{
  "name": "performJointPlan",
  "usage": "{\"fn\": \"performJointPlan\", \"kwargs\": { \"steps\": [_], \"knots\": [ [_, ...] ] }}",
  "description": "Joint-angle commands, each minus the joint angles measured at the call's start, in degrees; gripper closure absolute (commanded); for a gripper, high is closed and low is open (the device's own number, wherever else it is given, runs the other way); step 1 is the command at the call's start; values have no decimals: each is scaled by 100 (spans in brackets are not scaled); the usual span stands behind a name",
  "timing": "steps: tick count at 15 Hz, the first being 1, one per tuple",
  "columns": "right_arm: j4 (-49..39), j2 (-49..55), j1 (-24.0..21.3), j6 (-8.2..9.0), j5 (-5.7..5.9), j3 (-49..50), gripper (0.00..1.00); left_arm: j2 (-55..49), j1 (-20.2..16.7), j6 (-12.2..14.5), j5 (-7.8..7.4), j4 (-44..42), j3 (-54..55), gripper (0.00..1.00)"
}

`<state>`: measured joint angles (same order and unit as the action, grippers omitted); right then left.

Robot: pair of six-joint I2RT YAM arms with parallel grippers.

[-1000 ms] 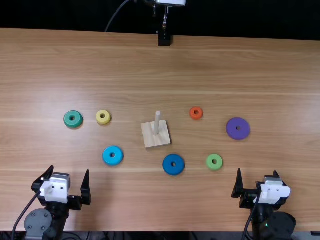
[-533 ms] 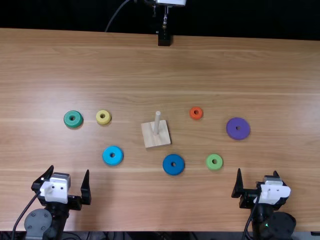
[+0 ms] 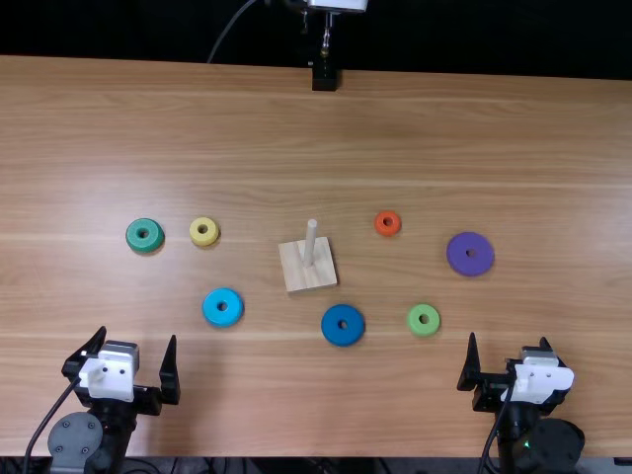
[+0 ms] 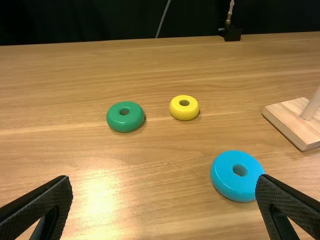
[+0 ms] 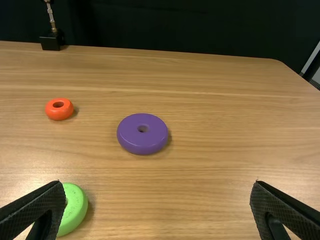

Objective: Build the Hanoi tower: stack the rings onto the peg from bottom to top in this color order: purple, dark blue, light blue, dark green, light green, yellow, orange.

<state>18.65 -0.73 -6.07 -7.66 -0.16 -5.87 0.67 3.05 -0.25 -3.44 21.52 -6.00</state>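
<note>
Where the left gripper [image 3: 138, 334] sits: eight o'clock from the peg [image 3: 311, 237], twelve being the far edge of the table [image 3: 316, 128]; its fingers are spread with nothing between them, unmoved over the past second.
Dark green ring [image 3: 132, 237]: flat on the table at nine o'clock.
Yellow ring [image 3: 204, 240]: nearer the peg, between nine and ten.
Light blue ring [image 3: 211, 308]: eight o'clock.
Peg: upright and bare on its wooden base [image 3: 296, 276], unchanged in that second, so the tower is yet to begin.
Dark blue ring [image 3: 343, 338]: five o'clock, second in the order.
Orange ring [image 3: 387, 231]: two o'clock, destined for the top.
Light green ring [image 3: 424, 330]: four o'clock.
Purple ring [image 3: 457, 255]: three o'clock, well apart from the peg; no ring has shifted, leaving this bottom piece the likely first pick.
Right gripper [image 3: 509, 338]: four o'clock, beyond the light green ring, fingers spread and empty, equally motionless; it looks better placed for the opening move.
</note>
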Motion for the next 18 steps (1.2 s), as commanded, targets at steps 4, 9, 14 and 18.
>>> {"fn": "performJointPlan", "kwargs": {
  "steps": [4, 9, 14, 18],
  "knots": [
    [50, 73, -9, -78, 69, 402, 0, -67, 73, -17, -57, 453, 600, 0],
    [-752, -1544, 325, -46, 702, -1654, 0, -67, 73, -7, -57, 453, 600, 0],
    [-172, -4040, 501, -4, 966, -3983, 0, -67, 73, -7, -57, 453, 600, 0],
    [2391, -6483, 677, 376, 892, -6049, 0, -67, 73, -7, -57, 453, 600, 0]
  ]
}}
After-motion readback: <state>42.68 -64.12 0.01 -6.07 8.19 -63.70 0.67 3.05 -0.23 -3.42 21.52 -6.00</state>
